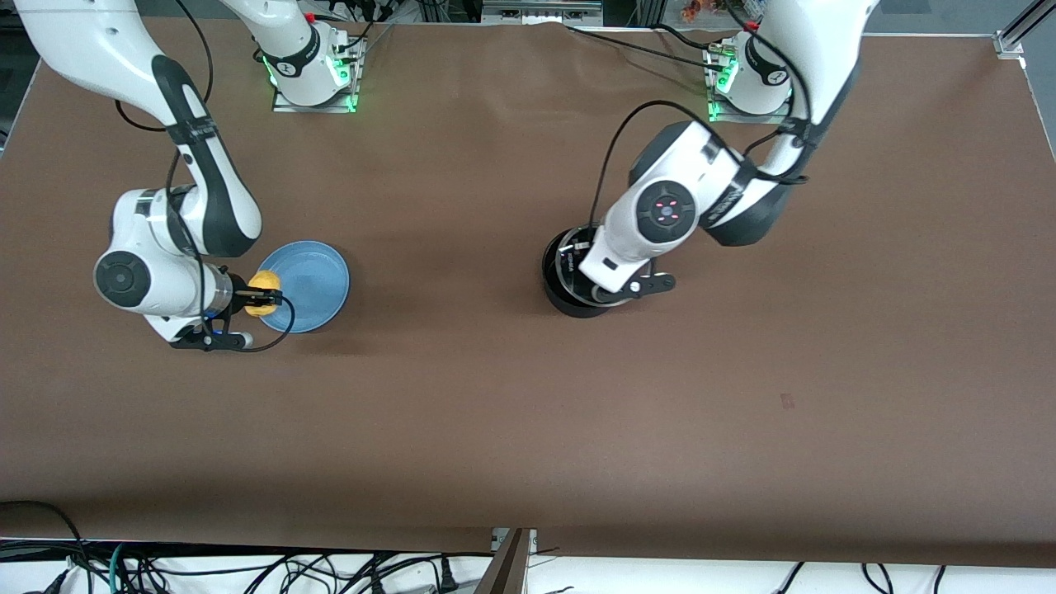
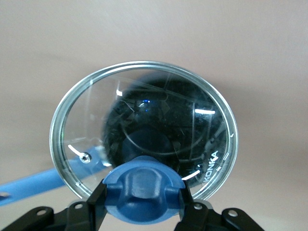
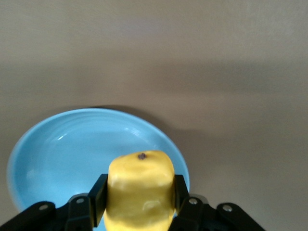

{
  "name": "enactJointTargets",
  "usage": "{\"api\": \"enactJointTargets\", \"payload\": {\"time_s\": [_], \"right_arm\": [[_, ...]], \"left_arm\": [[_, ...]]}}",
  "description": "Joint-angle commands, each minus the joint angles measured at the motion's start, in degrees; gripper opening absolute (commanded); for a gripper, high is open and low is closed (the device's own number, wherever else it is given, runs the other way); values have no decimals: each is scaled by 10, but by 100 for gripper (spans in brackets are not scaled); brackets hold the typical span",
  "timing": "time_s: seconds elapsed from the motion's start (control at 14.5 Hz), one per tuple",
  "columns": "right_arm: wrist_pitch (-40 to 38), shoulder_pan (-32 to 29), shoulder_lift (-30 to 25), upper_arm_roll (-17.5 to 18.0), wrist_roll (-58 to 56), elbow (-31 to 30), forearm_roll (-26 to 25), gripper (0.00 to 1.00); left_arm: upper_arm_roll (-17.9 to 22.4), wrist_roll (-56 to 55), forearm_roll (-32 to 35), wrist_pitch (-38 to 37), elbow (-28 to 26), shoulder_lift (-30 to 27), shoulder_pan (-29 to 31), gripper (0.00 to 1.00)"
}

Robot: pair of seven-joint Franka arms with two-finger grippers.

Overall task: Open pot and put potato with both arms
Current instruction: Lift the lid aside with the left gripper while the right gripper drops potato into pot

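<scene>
My left gripper is shut on the blue knob of the clear glass lid. The lid looks lifted a little above the black pot, which shows through the glass, its blue handle sticking out beside it. In the front view the left arm's wrist covers most of the pot. My right gripper is shut on the yellow potato and holds it over the edge of the blue plate. The potato and the right gripper also show in the front view.
The flat blue plate lies toward the right arm's end of the table, the pot toward the left arm's end. Brown table surface lies between them. Cables run along the table's edge nearest the front camera.
</scene>
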Motion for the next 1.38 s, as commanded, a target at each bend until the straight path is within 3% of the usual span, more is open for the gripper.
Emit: {"api": "enactJointTargets", "payload": {"time_s": [0.0, 0.34, 0.69, 0.89, 1.17, 1.31], "right_arm": [[-75, 0, -6, 42, 24, 64, 0, 37], [-102, 21, -1, 157, 198, 123, 1, 37], [-62, 182, 64, 166, 413, 220, -1, 37], [22, 261, 118, 165, 527, 272, -3, 37], [131, 317, 161, 163, 550, 273, -8, 37], [169, 337, 178, 152, 555, 274, -8, 38]], "left_arm": [[-2, 92, 1, -42, -10, -47, 62, 0], [0, 268, 18, -145, -17, -111, 165, 0], [-1, 416, 72, -156, -56, -122, 270, 0], [-1, 460, 109, -98, -102, -122, 308, 0], [1, 543, 117, 92, -216, -112, 370, 0], [1, 537, 163, 118, -221, -78, 371, 0]]}}
